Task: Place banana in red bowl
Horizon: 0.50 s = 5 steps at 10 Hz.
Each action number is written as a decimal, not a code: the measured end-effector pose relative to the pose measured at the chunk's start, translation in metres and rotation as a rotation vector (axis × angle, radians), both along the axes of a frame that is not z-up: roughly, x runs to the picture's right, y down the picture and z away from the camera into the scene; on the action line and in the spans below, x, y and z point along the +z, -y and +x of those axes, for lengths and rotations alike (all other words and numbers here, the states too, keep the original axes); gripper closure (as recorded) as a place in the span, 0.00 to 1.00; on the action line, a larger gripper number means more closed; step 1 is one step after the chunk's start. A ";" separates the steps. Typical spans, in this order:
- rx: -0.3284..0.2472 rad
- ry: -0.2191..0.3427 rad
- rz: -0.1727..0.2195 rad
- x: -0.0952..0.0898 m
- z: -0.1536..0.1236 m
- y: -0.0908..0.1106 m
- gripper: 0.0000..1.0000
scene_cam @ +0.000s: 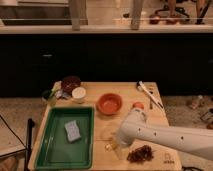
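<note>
The single camera looks from high up in front of the wooden table (102, 128) and is tilted down and forward. The whole tabletop fills the lower half of the view, and the dark cabinet front (110, 57) behind it fills most of the upper half. The camera stands at a middling distance, close enough that the white arm (170, 137) comes in from the lower right corner, and the gripper (114, 145) sits near the table's front edge, seemingly tucked under the arm's end.
</note>
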<state>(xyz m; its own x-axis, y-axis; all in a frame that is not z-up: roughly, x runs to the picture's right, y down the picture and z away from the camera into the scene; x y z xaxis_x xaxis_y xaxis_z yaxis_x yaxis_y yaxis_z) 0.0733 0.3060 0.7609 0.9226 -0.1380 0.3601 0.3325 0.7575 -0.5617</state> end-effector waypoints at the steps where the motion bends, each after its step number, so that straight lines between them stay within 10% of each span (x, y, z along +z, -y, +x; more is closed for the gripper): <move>1: -0.001 0.000 -0.004 0.002 -0.001 -0.001 0.27; 5: -0.006 -0.011 -0.010 0.006 -0.001 -0.003 0.67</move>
<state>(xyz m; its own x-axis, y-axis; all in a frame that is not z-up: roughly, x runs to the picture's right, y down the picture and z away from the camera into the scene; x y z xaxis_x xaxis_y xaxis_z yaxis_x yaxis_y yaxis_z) 0.0726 0.3092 0.7670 0.9259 -0.1397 0.3510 0.3303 0.7502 -0.5728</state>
